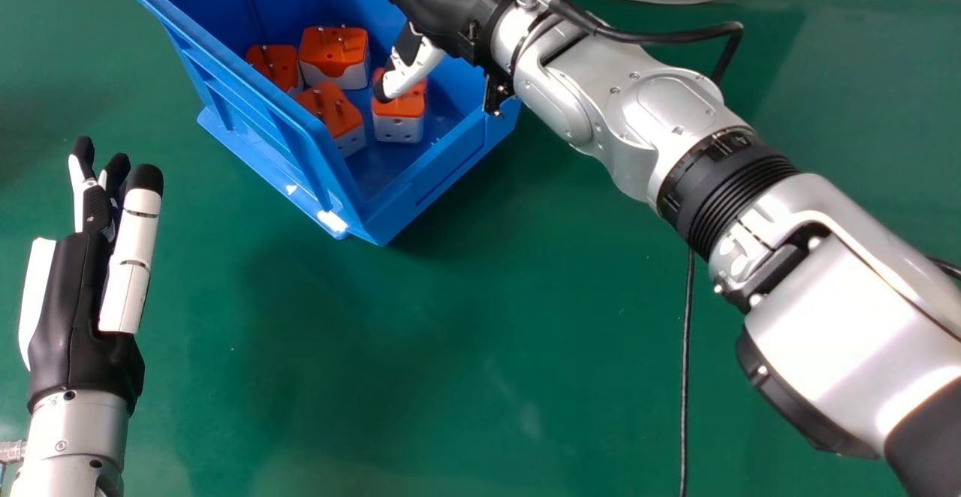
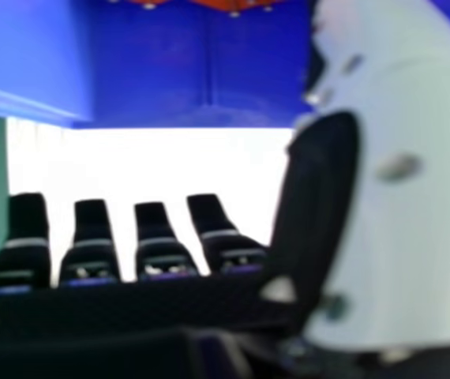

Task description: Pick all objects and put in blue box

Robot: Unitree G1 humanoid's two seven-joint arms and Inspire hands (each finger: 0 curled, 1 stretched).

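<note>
The right hand (image 1: 454,13), black and white with smooth hard shells, is opening over the blue box (image 1: 203,1), its fingers still partly curled and thumb angled downward. Just below the thumb sits a blocky orange-and-white plug (image 1: 399,125); whether they touch I cannot tell. Three similar plugs (image 1: 334,46) (image 1: 338,115) (image 1: 274,65), with metal pins upright, lie beside it inside the box's ribbed, shiny plastic walls. Behind the hand runs its rounded silver arm (image 1: 638,114). Around the box spreads the smooth green worktop (image 1: 450,332), with the left hand (image 1: 71,294) well apart, fingers straight. A grey cable (image 1: 676,1) curves near the pale far edge.
</note>
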